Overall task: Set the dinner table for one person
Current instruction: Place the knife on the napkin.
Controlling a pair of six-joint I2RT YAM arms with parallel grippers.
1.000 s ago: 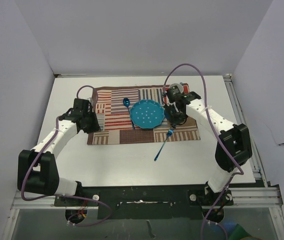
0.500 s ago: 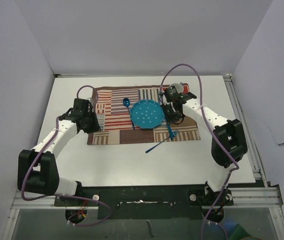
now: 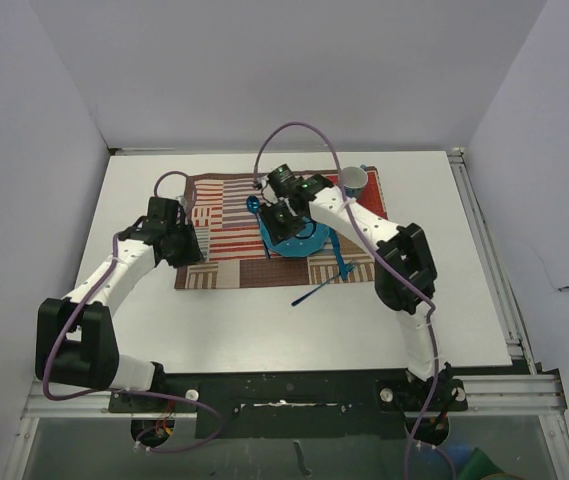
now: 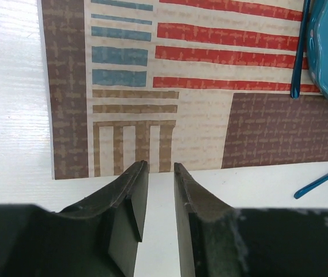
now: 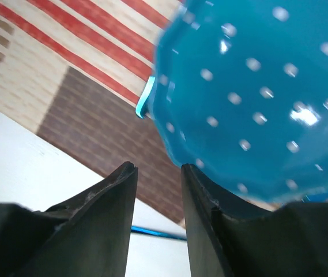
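left claw (image 4: pixel 158 168): narrow gap, empty, hovers at mat (image 4: pixel 210 69) near edge | right claw (image 5: pixel 158 170): narrow gap, empty, beside plate (image 5: pixel 256 104) rim | open desk (image 4: pixel 14 115) lies left of mat

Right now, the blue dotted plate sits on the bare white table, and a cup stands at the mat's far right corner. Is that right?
Not quite. The plate sits on the striped mat, not on the bare table; the right wrist view shows the mat's pattern all along its rim. The cup does stand at the mat's far right corner.
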